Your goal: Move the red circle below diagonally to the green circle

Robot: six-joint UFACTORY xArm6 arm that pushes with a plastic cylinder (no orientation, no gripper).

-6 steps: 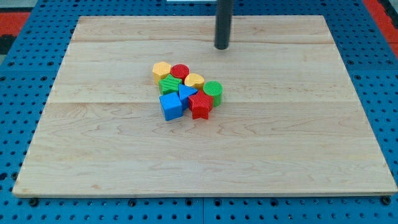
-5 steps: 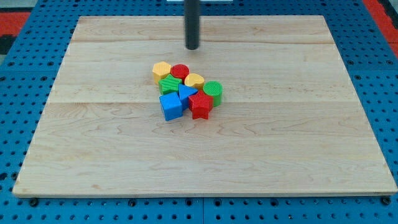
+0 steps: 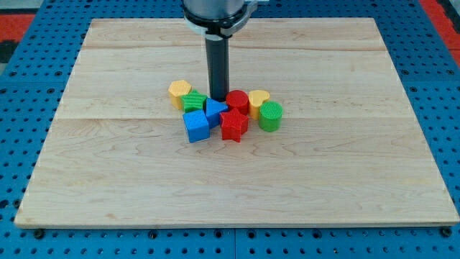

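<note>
Camera view, 1 frame.

Item 1: wooden table top [image 3: 345, 180], pale planks, set on a blue pegboard [image 3: 21, 108].

Item 2: the arm's dark rod, entering from the top edge of the table near its middle. My tip [image 3: 217, 98] sits inside the cluster of blocks, just beside the red circle on the view's left, with the green star on its other side and the blue triangle just below it. The rod carries no jaws, so no jaw state can be told.

Item 3: red circle [image 3: 237, 101], the task's block. It lies near the table's middle, somewhat toward the top edge, touching or nearly touching the yellow heart on its right.

Item 4: green circle [image 3: 270, 115], the rightmost block of the cluster, below and to the right of the yellow heart. The red circle sits up and to the view's left of it.

Item 5: yellow heart [image 3: 259, 100], between the 2 circles.

Item 6: red star [image 3: 233, 124], below the red circle.

Item 7: blue triangle [image 3: 215, 109] and blue cube [image 3: 196, 125], toward the left edge from the red star.

Item 8: green star [image 3: 193, 101] and a yellow block [image 3: 180, 92], shape uncertain, the leftmost pieces.
</note>
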